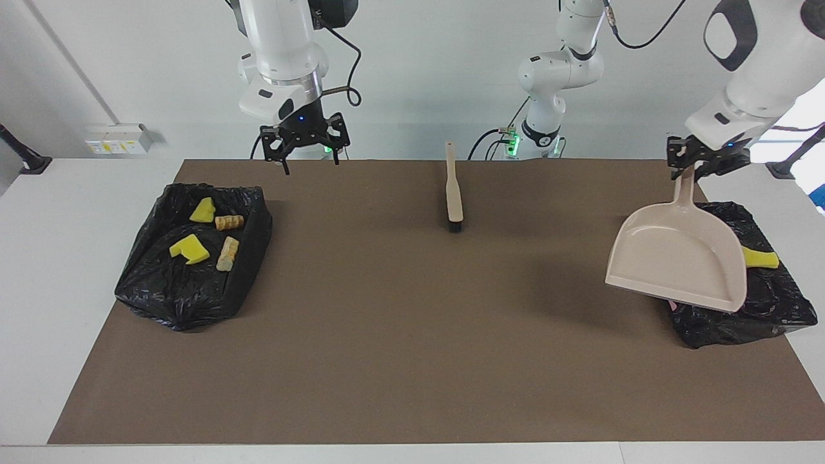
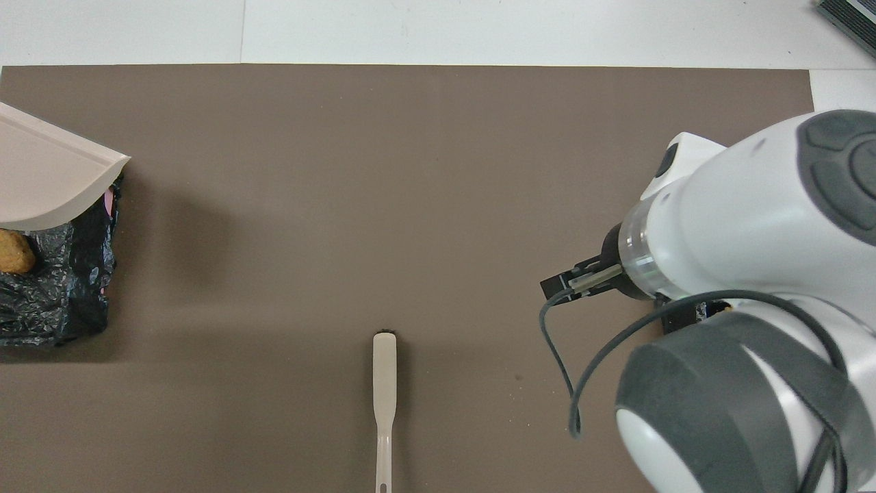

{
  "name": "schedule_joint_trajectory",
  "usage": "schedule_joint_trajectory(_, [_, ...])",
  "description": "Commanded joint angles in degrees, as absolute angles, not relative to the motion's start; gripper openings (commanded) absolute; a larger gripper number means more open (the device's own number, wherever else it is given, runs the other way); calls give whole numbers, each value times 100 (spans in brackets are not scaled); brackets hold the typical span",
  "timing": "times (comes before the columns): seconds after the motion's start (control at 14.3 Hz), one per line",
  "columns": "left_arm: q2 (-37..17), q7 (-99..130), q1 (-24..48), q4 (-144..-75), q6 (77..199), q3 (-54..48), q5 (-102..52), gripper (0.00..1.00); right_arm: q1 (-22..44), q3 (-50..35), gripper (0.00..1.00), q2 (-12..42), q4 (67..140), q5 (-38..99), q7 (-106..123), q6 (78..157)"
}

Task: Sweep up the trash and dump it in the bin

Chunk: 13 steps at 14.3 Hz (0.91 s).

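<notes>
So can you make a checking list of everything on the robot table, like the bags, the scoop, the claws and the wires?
Surface: brown mat on a white table; no scraps lie loose on it.
Job's things: black bag at the right arm's end holds four trash scraps; the other black bag shows a yellow sponge chunk and a tan lump.
Dustpan: beige, raised and tilted over that bag.
Brush: lying mid-mat, near the robots.
Clutter: nothing seen.
Grippers: left gripper grips the dustpan handle; right gripper open, empty, waiting.
Cables: black cable loops off the right arm.
Surroundings: wall socket.
</notes>
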State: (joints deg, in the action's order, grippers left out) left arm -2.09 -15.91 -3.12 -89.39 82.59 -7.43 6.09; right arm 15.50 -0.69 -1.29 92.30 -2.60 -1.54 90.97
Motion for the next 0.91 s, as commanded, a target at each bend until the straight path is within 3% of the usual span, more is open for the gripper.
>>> schedule_joint_trajectory(0.0, [220, -165, 585, -9824, 9067, -624, 361, 0, 1231, 96, 100, -220, 9202, -378, 9, 8982])
schedule_joint_trajectory(0.14, [167, 979, 1123, -10097, 9796, -624, 203, 0, 1082, 280, 100, -220, 9202, -378, 9, 8982])
schedule_joint_trajectory(0.42, [18, 1301, 1528, -10388, 10667, -633, -175, 0, 993, 667, 100, -255, 9202, -360, 281, 8991])
schedule_joint_trajectory(0.84, [-1035, 2450, 2521, -10468, 12135, -624, -211, 0, 993, 1265, 100, -378, 9237, -237, 290, 8956])
